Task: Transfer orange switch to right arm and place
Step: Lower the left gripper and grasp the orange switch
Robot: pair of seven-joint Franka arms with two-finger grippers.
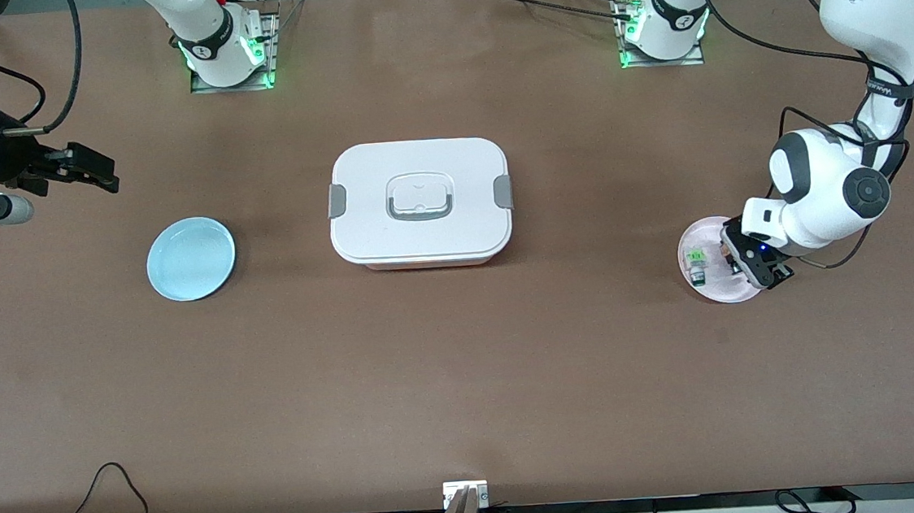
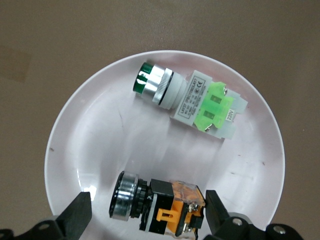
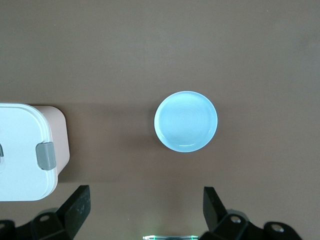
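Orange switch (image 2: 157, 207), black-bodied with a silver collar, lies on the pink plate (image 2: 75, 150) between the left gripper's (image 2: 146, 212) spread fingers; right gripper (image 3: 145, 210) waits wide open.

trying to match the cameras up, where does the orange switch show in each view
Front view: the orange switch lies on the pink plate, mostly hidden under the left pincer.
Left wrist view: orange switch between the open fingers, beside the green switch.
Right wrist view: not in it.
Shared landmark: the pink plate, seen in the front and left wrist views.
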